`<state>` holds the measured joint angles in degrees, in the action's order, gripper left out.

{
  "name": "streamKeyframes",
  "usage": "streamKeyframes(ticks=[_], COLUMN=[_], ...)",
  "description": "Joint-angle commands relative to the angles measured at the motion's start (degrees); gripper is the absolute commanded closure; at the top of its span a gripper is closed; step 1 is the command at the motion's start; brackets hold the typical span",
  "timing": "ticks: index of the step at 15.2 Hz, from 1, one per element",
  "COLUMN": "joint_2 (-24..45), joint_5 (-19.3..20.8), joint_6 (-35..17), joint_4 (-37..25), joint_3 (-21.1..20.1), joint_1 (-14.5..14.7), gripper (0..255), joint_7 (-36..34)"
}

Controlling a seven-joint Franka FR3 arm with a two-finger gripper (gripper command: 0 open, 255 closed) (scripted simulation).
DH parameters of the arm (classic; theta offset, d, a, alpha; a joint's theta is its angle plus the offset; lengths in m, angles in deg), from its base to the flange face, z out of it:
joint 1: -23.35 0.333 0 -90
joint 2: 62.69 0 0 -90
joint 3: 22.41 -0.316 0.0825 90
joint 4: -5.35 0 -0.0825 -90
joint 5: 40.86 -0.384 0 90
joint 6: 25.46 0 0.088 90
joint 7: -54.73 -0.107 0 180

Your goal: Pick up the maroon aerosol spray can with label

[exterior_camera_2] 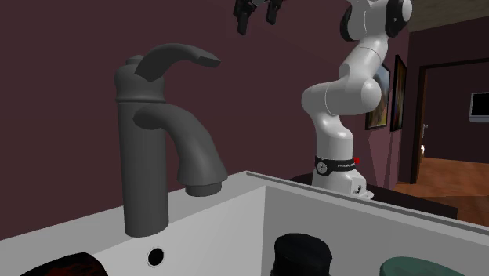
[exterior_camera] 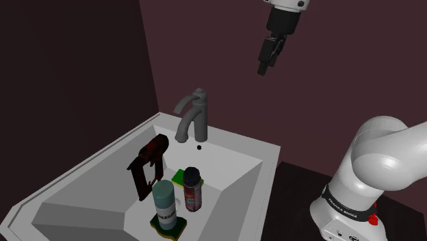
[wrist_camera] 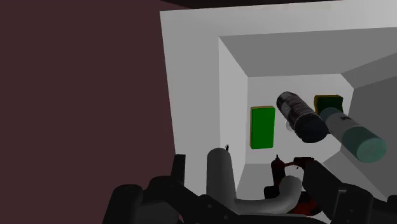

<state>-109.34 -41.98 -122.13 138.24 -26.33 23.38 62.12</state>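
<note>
The maroon spray can (exterior_camera: pixel 192 193) stands upright in the white sink basin (exterior_camera: pixel 236 168); it has a black cap and a pale label. From above, the wrist view has the same can (wrist_camera: pixel 298 114) beside a teal-capped can (wrist_camera: pixel 354 135). Its black cap (exterior_camera_2: pixel 302 252) rises at the lower edge of the second exterior view. My gripper (exterior_camera: pixel 267 60) hangs high above and to the right of the faucet, well clear of the can, open with nothing between its fingers (exterior_camera_2: pixel 244 16). The black fingers (wrist_camera: pixel 127 202) stand far apart in the wrist view.
A grey faucet (exterior_camera: pixel 191 115) rises at the basin's back rim, below and to the left of the gripper. The teal can (exterior_camera: pixel 164 204) stands on a yellow-green sponge next to the maroon can. A green sponge (exterior_camera: pixel 178 176) and a dark red object (exterior_camera: pixel 147 164) lie in the basin. Dark maroon walls close the corner.
</note>
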Motion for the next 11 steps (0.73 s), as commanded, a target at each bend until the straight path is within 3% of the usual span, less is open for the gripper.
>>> streamKeyframes(ticks=[1,11], joint_2=[0.0,8.4], joint_5=[0.0,-4.8], joint_6=[0.0,-14.5], joint_4=[0.0,8.4], joint_3=[0.0,-8.1], joint_1=[0.0,1.9], gripper=[0,0], joint_7=[0.0,-8.9])
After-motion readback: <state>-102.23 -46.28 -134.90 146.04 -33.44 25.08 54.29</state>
